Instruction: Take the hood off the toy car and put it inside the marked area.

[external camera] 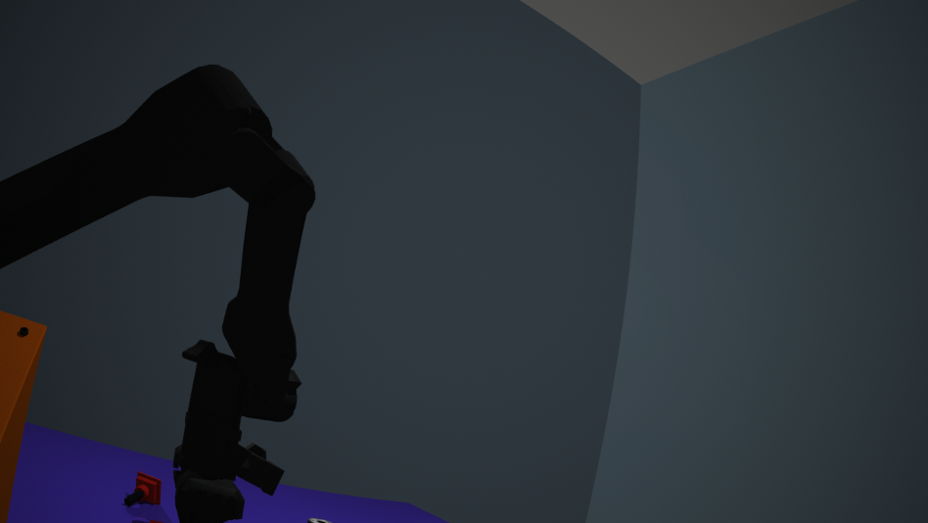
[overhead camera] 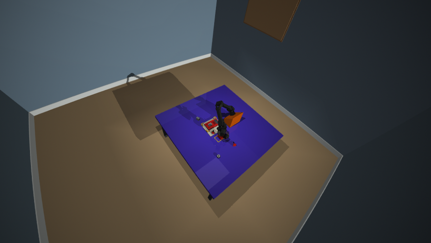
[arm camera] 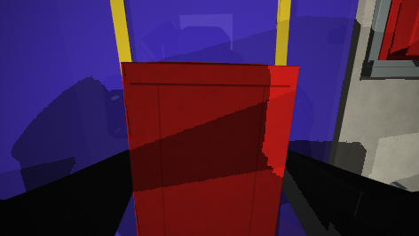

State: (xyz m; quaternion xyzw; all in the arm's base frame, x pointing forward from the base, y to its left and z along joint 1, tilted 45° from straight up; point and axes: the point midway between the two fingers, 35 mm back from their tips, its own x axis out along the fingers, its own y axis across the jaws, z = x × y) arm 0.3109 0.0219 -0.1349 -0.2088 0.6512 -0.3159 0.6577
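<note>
1. Hood (overhead camera: 220,137) (arm camera: 209,133): a flat red panel, off the car and at the marked area, covering part of its yellow outline in the wrist view; whether it touches the desk (overhead camera: 187,129) (external camera: 97,460) (arm camera: 75,49) I cannot tell
2. Grey block (overhead camera: 197,118): small, leftmost on the desk in the top view, a little apart from the car
3. Toy car (overhead camera: 206,129) (arm camera: 377,106): pale body with red and grey parts on top, between the grey block and the arm
4. Marked area (overhead camera: 215,139) (arm camera: 282,31): a yellow outline on the desk beside the car, two of its strips running beyond the hood's far edge in the wrist view
5. Grey ring (overhead camera: 217,155) (external camera: 319,520): apart from the marked area
6. Tool (overhead camera: 222,135) (external camera: 208,499) (arm camera: 208,156): pointing down, grasping the hood, one black finger at each side of it
7. Arm (overhead camera: 219,114) (external camera: 272,247): black, bent high above the desk
8. Orange wedge (overhead camera: 233,120) (external camera: 19,383): near the arm
9. Red piece (overhead camera: 234,145) (external camera: 148,488): small, with a black peg, apart from the tool
</note>
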